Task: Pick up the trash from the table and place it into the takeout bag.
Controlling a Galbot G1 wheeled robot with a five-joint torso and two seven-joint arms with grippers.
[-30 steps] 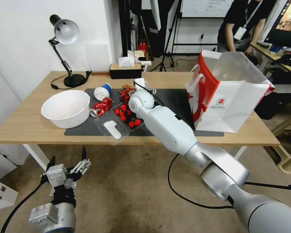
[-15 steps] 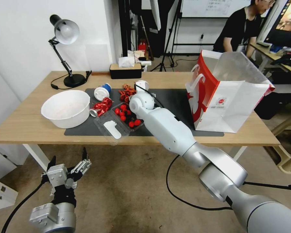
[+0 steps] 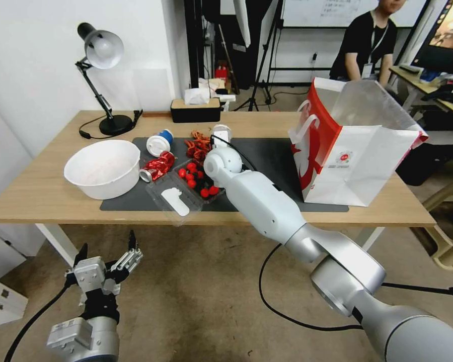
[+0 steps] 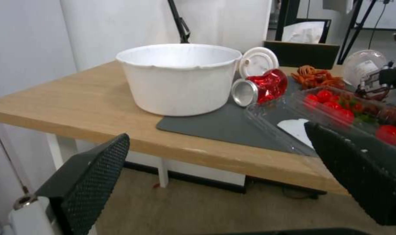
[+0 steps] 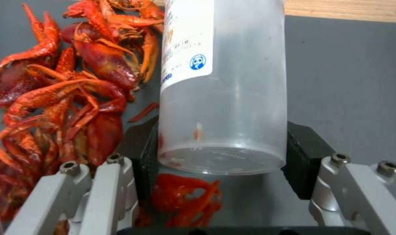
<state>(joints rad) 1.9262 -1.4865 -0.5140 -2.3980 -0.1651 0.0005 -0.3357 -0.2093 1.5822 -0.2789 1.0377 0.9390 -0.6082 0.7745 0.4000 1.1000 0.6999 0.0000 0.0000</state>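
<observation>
Currently, your right gripper [image 5: 222, 147] is closed on the clear plastic cup [image 5: 224, 85], with one black pad pressed against each side of the cup near its base. The cup carries a white printed label, and in the head view it sits at the far side of the dark grey mat [image 3: 267, 156], just past the right wrist. Beside the cup, a heap of red crayfish shells [image 5: 67, 88] lies on the mat, and more shell pieces sit under the cup base. Your left gripper [image 3: 108, 261] hangs below the table [image 3: 45, 191] edge over the floor, fingers spread apart and holding nothing. From the left wrist view, you see the white paper bowl [image 4: 180, 78] standing upright at the near corner of the mat, the crushed red can [image 4: 261, 88] lying on its side just beside it, and the blue-and-white lidded cup [image 4: 258, 62] on its side behind the can. A clear plastic tray of red fruit [image 3: 199, 181] lies open in front of the right wrist. The takeout bag [image 3: 357, 146] stands upright and open at the right end of the mat, well apart from the held cup.
</observation>
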